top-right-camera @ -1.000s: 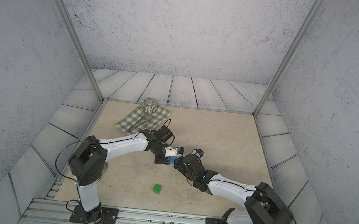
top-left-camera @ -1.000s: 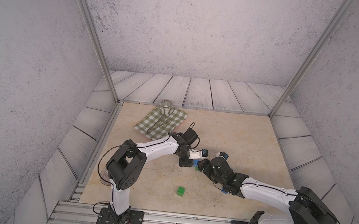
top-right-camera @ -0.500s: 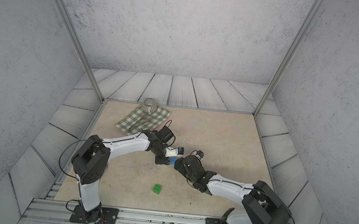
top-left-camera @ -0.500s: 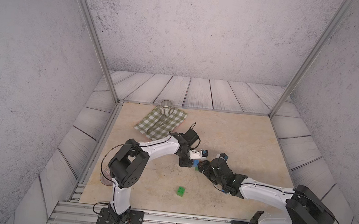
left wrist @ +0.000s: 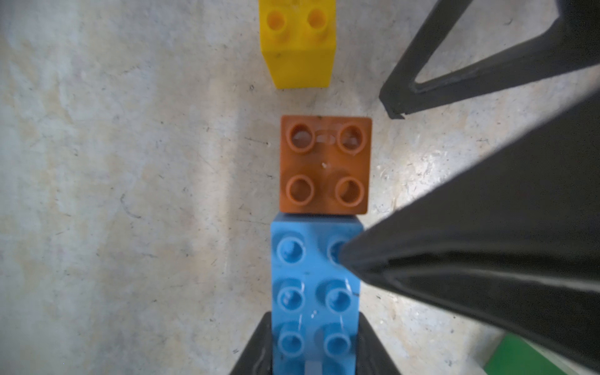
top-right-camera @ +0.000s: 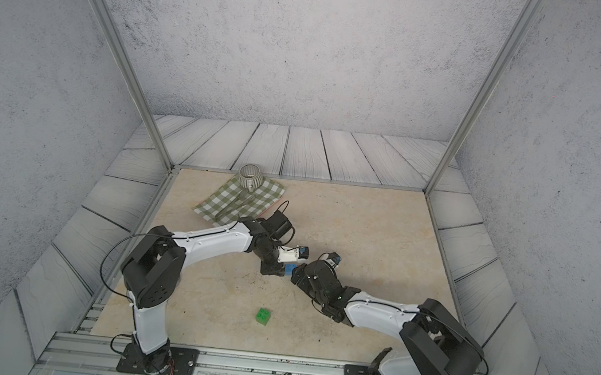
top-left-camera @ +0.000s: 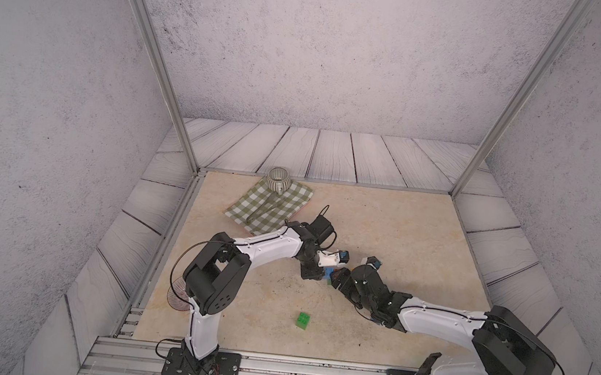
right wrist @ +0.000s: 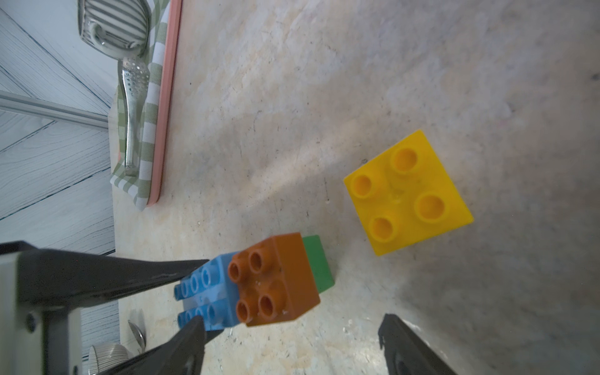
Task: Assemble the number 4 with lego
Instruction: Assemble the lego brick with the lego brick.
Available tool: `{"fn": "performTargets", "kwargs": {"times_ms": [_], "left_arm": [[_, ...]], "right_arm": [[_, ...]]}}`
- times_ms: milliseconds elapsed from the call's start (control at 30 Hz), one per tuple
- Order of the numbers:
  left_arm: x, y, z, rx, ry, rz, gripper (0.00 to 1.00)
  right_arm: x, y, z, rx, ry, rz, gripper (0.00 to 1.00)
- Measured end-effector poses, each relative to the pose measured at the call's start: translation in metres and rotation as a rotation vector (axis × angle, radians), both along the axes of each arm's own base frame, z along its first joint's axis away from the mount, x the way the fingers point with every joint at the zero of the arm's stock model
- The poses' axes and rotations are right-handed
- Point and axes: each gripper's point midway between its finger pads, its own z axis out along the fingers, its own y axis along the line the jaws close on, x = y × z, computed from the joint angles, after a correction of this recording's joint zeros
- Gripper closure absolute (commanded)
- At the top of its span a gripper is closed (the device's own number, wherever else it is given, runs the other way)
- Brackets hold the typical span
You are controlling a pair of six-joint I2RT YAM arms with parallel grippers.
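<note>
Near the middle of the table (top-left-camera: 400, 237), little has moved: left tool (left wrist: 314, 324) stays clamped on the light blue brick (left wrist: 315, 276) abutting the orange-brown brick (left wrist: 325, 165), right tool (right wrist: 292, 319) waits wide open, empty, so the build stalls.

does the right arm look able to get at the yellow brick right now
Likely yes. The right gripper is open and the yellow brick stands alone on bare table ahead of it. Only the orange brick, at the end of the light blue brick the left gripper holds, sits close beside the path.
</note>
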Motion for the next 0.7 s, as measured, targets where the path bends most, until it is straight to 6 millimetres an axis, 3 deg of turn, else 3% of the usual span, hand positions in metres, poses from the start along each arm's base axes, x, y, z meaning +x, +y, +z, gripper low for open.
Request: {"fn": "performTargets", "kwargs": {"times_ms": [700], "left_arm": [[0.0014, -0.0032, 0.0001, 0.011, -0.008, -0.003, 1.00]], "right_arm": [[0.0000, -0.0002, -0.0029, 0.062, 0.047, -0.083, 0.22]]}}
